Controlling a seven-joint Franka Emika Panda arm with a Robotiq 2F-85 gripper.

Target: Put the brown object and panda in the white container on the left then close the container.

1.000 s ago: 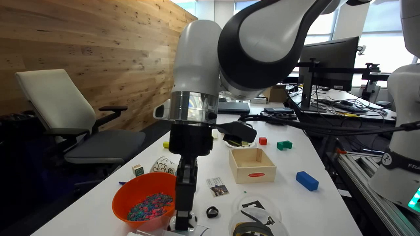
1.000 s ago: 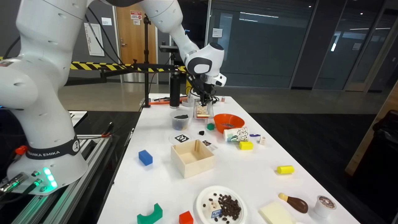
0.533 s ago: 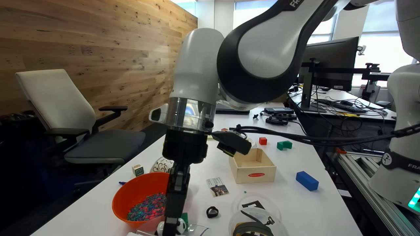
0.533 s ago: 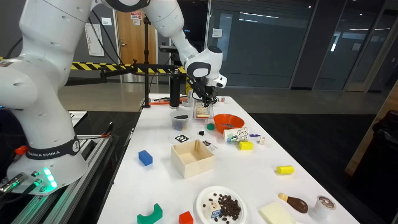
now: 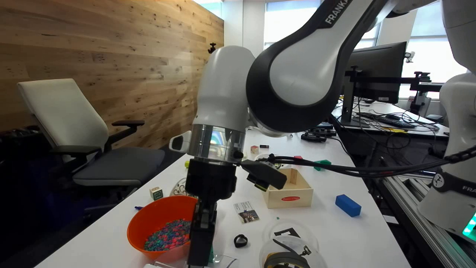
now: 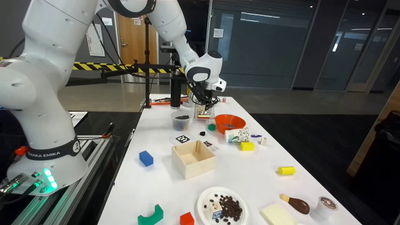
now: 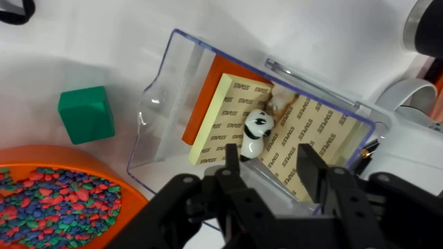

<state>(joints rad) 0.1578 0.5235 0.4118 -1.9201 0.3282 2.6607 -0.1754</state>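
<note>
A clear plastic box with a bluish rim (image 7: 207, 45), the container, stands uncovered in the wrist view. Inside it, the black and white panda (image 7: 254, 133) lies on yellow note pads. The brown object, a small brown-and-white figure (image 7: 282, 98), is against the panda's head, by the box wall. My gripper (image 7: 269, 150) reaches over the box with its jaws apart and nothing between them; the panda is just beyond the left fingertip. In an exterior view the gripper (image 5: 199, 262) points down at the lower picture edge, where most of the box is cut off.
An orange bowl of coloured pebbles (image 7: 59, 207) and a green block (image 7: 86, 114) are close beside the box. A white mug (image 7: 408, 93) and a dark bottle (image 7: 427, 29) stand past its hinged side. A round clear tub (image 6: 180, 120) and a wooden box (image 6: 193, 162) stand farther along.
The gripper has lowered toward the box and its jaws have parted. The panda, earlier at the fingertips, has been let go and lies in the box.
</note>
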